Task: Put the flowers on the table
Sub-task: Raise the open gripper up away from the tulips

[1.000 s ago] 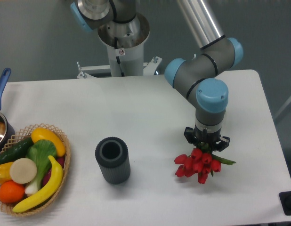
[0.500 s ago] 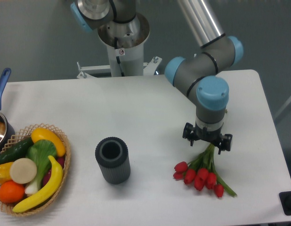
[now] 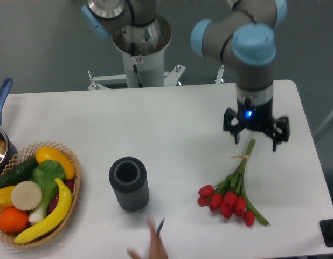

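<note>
My pincer [image 3: 256, 131] hangs wide open in the right middle of the frame, holding nothing; the red tulips [image 3: 231, 190] lie flat on the white table [image 3: 172, 124], just below it and a bit left; their stems point up toward my pincer and the red heads point to the lower left; I think the job is done, so I just lift away.

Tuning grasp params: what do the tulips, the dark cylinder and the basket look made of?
Flowers: probably plastic or fabric; uniform red heads, stiff stems. Dark cylinder: matte, ribbed, perhaps rubber or plastic. Basket: woven wicker, open weave at the rim.
</note>
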